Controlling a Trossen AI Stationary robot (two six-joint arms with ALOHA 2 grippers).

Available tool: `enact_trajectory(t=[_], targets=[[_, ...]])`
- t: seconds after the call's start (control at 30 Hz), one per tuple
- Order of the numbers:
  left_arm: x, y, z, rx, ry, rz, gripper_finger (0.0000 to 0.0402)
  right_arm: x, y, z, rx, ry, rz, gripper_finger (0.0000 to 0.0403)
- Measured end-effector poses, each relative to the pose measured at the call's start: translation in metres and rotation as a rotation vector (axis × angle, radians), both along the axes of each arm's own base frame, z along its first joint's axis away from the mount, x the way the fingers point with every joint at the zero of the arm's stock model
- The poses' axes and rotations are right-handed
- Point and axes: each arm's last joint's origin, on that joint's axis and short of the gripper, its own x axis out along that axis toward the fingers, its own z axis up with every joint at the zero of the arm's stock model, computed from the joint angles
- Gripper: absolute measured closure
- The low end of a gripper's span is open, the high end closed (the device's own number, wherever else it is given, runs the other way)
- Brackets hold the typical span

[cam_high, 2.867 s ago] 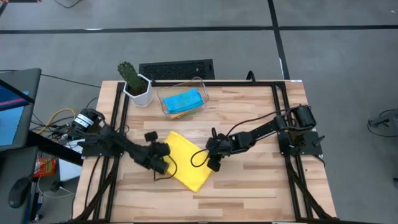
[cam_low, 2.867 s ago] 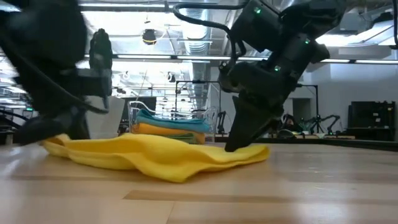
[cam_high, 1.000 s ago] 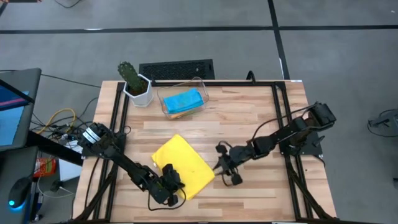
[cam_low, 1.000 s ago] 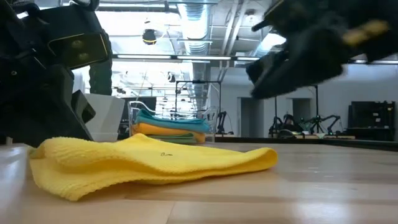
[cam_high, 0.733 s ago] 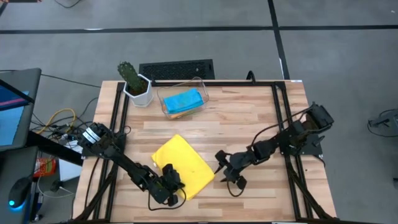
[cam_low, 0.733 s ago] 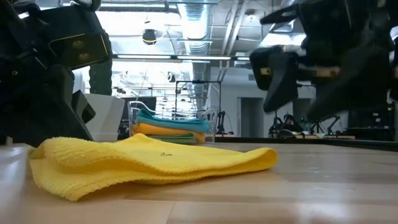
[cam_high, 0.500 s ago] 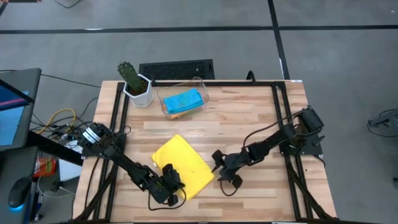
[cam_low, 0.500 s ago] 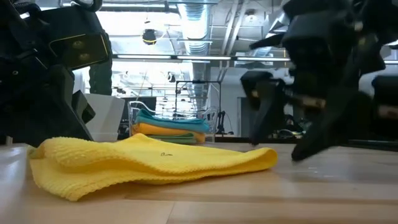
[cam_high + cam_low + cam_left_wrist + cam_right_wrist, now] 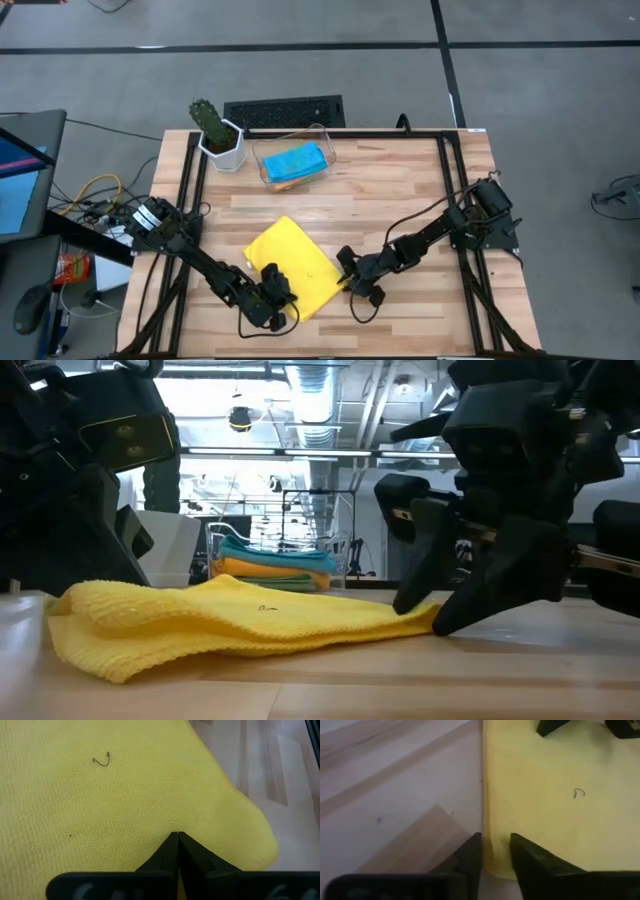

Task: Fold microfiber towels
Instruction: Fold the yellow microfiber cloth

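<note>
The wooden table (image 9: 400, 190) carries everything in play. Toward its front, left of centre, lies the yellow towel (image 9: 293, 265), a folded rectangle set at a slant; from table height it sits as a low rumpled mound with a rolled fold at one end. At the back stands a wire basket holding folded towels, the light blue towel (image 9: 297, 161) on top and an orange one beneath it. Beside the basket is a potted cactus (image 9: 212, 128) in a white pot.

The left gripper (image 9: 270, 287) is down on the yellow towel's front corner; its fingers (image 9: 176, 851) are pressed fully together, tips sunk into the cloth, with no fold visible between them.

The right gripper (image 9: 345, 278) meets the towel at its right-hand edge, low over the table. Its fingers (image 9: 522, 851) stand a narrow way apart and straddle that edge: one over bare wood, the other over the yellow cloth, with the hem running into the gap. They do not yet pinch the cloth.
</note>
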Motion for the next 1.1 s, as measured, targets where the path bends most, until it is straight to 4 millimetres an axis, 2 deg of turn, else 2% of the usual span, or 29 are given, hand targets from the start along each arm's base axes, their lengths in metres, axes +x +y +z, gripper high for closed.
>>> enact_trajectory(t=[0.27, 0.4, 0.53, 0.7, 0.77, 0.93, 1.1], targets=[[0.000, 0.000, 0.000, 0.007, -0.001, -0.010, 0.0401, -0.006, 0.009, 0.004, -0.024, 0.000, 0.008, 0.0354], [0.000, 0.000, 0.000, -0.007, -0.003, -0.009, 0.0402, -0.005, 0.011, 0.023, 0.009, 0.033, -0.061, 0.0391], [0.001, -0.001, 0.001, -0.043, -0.020, 0.009, 0.0401, 0.003, 0.005, 0.054, 0.069, 0.016, -0.102, 0.0382], [0.004, -0.005, 0.004, -0.094, -0.060, -0.007, 0.0401, 0.019, -0.011, 0.081, 0.116, -0.014, -0.103, 0.0392], [0.005, -0.006, 0.005, -0.105, -0.072, -0.019, 0.0401, 0.025, -0.020, 0.083, 0.146, 0.014, -0.095, 0.0395], [0.006, -0.007, 0.006, -0.137, -0.073, -0.016, 0.0401, 0.046, -0.037, 0.070, 0.181, 0.096, -0.135, 0.0385], [0.007, -0.009, 0.007, -0.168, -0.080, -0.029, 0.0401, 0.068, -0.039, 0.074, 0.144, 0.055, -0.092, 0.0394]])
